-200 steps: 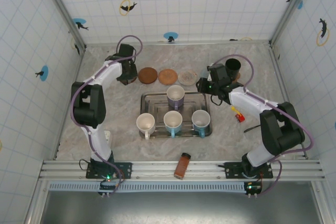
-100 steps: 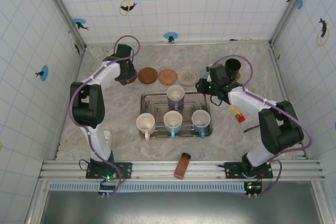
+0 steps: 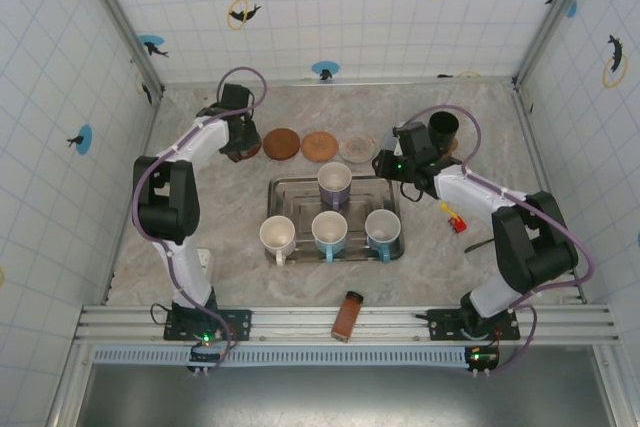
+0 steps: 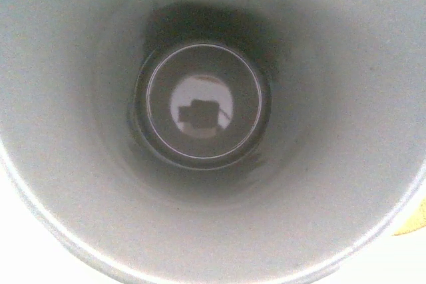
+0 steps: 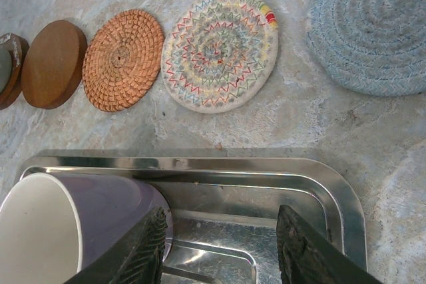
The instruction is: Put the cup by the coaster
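Marbled table (image 3: 230, 237) with tray (image 3: 300, 184), coasters (image 3: 320, 145)

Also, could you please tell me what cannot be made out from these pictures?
Top view: the left gripper hides its fingers under its own wrist; left wrist view: the cup wall is too close, so any grip is untold.
Right wrist view: the dark disc is cut by the left edge.
Same view: the blue-grey coaster is cut by the right edge.
Same view: the purple cup runs off the bottom edge, its handle unseen.

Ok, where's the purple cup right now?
Top view: the purple cup sits at the far edge of the tray, just nearer than the orange woven coaster.
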